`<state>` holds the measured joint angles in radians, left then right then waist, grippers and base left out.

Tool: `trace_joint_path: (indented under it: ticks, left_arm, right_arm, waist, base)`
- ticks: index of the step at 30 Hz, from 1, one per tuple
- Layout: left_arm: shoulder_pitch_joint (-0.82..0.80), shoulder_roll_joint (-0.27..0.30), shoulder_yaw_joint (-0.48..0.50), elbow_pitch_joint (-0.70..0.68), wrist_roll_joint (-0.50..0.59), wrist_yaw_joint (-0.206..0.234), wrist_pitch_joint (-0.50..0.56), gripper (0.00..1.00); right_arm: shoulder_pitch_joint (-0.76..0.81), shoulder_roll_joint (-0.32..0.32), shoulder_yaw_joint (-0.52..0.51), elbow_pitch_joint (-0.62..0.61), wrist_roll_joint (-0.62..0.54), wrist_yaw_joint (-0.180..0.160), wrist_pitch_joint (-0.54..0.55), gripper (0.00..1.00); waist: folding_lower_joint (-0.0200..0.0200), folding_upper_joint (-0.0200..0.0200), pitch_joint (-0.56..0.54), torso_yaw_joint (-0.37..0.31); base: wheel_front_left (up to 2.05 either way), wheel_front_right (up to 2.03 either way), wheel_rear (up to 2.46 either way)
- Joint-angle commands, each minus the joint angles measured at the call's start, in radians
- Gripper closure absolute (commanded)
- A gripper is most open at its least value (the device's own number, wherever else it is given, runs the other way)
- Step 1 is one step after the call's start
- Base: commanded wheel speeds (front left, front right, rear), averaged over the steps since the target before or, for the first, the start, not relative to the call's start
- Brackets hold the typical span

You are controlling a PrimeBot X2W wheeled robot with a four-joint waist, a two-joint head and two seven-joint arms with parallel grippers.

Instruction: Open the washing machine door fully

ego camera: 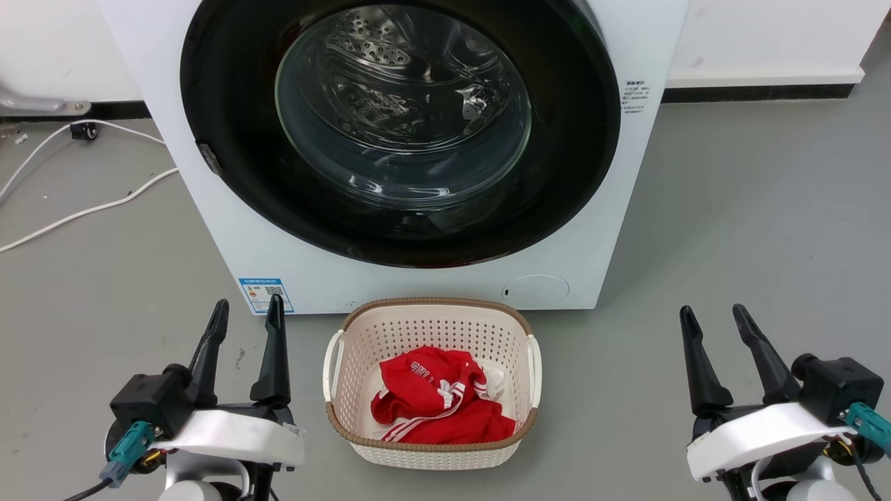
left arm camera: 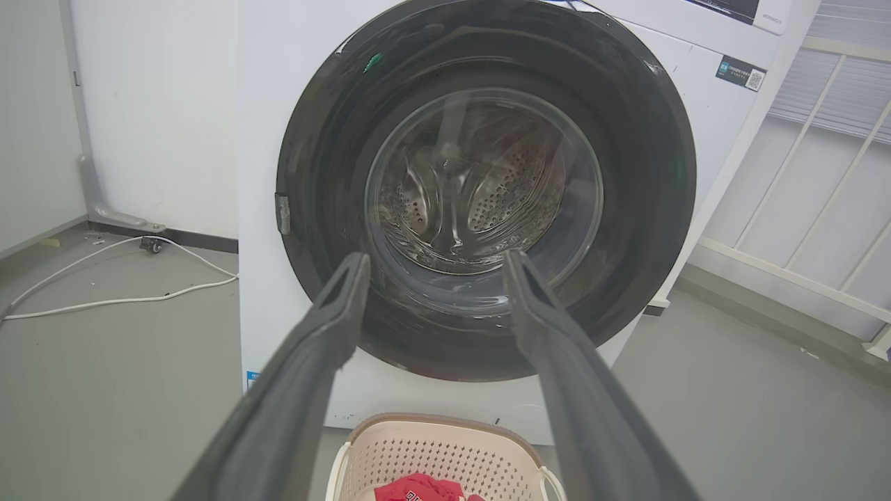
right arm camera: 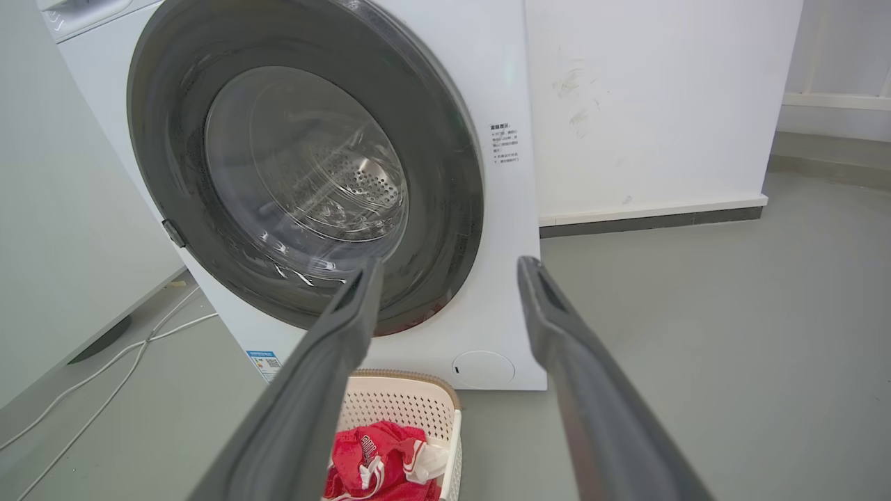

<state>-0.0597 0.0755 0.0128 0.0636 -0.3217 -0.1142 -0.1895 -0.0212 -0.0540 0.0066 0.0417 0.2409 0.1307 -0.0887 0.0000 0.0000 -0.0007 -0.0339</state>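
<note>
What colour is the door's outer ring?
Glossy black on the washing machine door, best in the head view.

The washer (ego camera: 327,285) is a big white box, its front facing near. Its door (ego camera: 400,132) is shut, flush with that front. It is a glossy black disc with a clear glass bowl at its centre, and the perforated steel drum (ego camera: 376,49) shows through. A blue label (ego camera: 264,295) sits low left.
</note>
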Motion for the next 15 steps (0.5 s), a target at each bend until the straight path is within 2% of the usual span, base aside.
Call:
trace_joint_path:
  ticks: [1, 15]
  left_arm:
    - [0.005, 0.003, -0.001, -0.011, 0.026, 0.005, -0.012, 0.00]
    - [0.015, -0.001, -0.006, -0.013, 0.138, 0.016, -0.039, 0.00]
  right_arm:
    - [-0.006, 0.002, 0.002, -0.011, -0.027, 0.000, -0.010, 0.00]
    - [-0.001, 0.004, 0.012, -0.005, -0.106, 0.000, -0.032, 0.00]
  waist:
    - [0.0000, 0.0000, 0.000, -0.001]
    - [0.0000, 0.0000, 0.000, -0.006]
  base:
    - [0.00, 0.00, 0.00]
    - [0.00, 0.00, 0.00]
